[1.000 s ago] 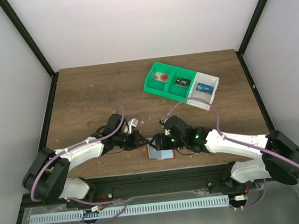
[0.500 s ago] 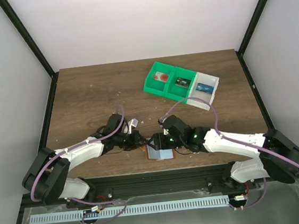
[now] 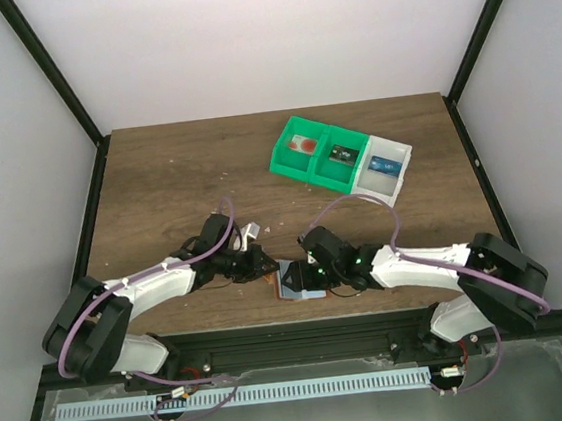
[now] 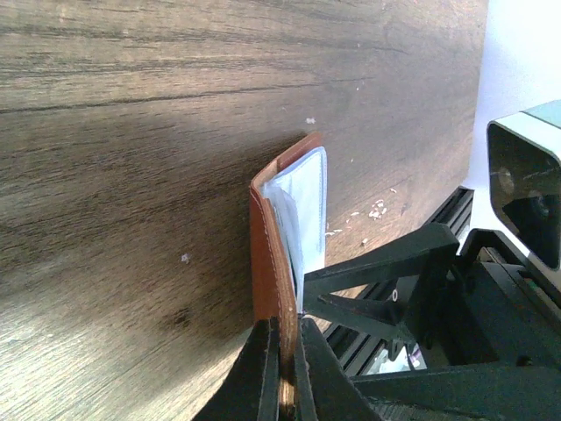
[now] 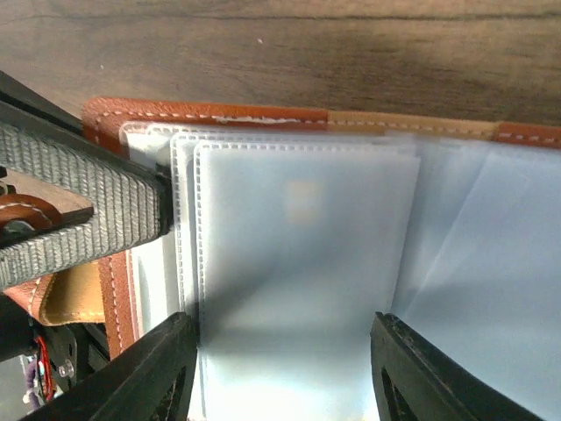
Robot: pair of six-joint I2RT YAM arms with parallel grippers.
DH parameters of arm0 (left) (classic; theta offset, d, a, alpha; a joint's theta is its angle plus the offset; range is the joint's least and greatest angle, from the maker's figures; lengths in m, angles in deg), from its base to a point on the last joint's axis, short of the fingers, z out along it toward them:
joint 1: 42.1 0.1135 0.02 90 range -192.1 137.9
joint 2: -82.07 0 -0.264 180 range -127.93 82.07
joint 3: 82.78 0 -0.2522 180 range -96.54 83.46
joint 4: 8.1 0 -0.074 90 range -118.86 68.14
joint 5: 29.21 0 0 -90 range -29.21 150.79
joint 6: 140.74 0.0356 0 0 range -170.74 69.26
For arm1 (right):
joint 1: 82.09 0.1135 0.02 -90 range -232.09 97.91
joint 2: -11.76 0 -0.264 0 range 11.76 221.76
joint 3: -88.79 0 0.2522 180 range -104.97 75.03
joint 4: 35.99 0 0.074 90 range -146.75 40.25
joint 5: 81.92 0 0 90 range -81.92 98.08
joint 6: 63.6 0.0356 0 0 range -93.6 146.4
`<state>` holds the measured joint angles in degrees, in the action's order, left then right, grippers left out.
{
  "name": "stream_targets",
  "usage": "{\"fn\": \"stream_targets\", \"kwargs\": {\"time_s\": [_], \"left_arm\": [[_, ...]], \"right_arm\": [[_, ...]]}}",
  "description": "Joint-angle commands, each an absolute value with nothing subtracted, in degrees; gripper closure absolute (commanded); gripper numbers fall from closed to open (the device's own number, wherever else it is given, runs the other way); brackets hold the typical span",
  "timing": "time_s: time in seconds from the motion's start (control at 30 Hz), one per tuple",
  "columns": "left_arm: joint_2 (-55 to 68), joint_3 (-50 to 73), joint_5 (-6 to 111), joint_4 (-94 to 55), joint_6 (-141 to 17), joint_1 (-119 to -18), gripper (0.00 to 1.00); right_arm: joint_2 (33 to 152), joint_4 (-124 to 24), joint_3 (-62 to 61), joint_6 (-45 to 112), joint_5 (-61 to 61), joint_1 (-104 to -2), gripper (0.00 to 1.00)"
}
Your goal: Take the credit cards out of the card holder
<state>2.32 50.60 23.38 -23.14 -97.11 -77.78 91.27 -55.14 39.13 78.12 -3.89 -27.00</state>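
Note:
The reddish-brown card holder [image 3: 300, 283] lies open near the table's front edge, its pale blue-grey sleeves facing up. My left gripper [image 3: 266, 264] is shut on its left cover, which stands on edge in the left wrist view [image 4: 267, 254], pinched between my fingertips [image 4: 263, 368]. My right gripper [image 3: 308, 271] is open just above the sleeves [image 5: 298, 237], one finger on each side of the top sleeve. A faint pale square shows through that sleeve. No card sticks out. The left gripper's ribbed finger [image 5: 79, 210] shows at the left of the right wrist view.
Two joined green trays [image 3: 321, 156] and a white tray [image 3: 382, 170] stand at the back right, each holding a card-like item. The table's front edge and black rail [image 4: 438, 219] lie right beside the card holder.
My right gripper has moved down and slightly left, closer over the open sleeves, and its arm has folded in. My left gripper has stayed clamped on the cover.

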Motion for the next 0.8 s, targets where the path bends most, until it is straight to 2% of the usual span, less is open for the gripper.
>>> {"fn": "stream_targets", "kwargs": {"time_s": [0.0, 0.13, 0.23, 0.6, 0.77], "left_arm": [[1.33, 50.81, 22.25, -20.56, -97.4, -78.09, 1.0], [1.06, 50.53, 22.38, -21.16, -96.9, -78.0, 1.0], [0.89, 50.51, 22.64, -21.19, -96.77, -78.03, 1.0], [-1.38, 49.94, 23.13, -21.63, -95.53, -78.05, 1.0], [-2.29, 50.1, 22.87, -20.65, -95.83, -78.09, 1.0]], "right_arm": [[92.4, -52.39, 40.44, 78.83, -4.13, -26.37, 0.48], [93.3, -52.61, 41.12, 78.48, -2.71, -26.37, 0.57], [93.51, -53.43, 41.61, 78.22, -1.74, -26.39, 0.59], [88.33, -63.77, 42.93, 76.7, 7.75, -26.37, 0.58], [82.03, -69.78, 43.13, 76.93, 13.56, -26.37, 0.58]]}}
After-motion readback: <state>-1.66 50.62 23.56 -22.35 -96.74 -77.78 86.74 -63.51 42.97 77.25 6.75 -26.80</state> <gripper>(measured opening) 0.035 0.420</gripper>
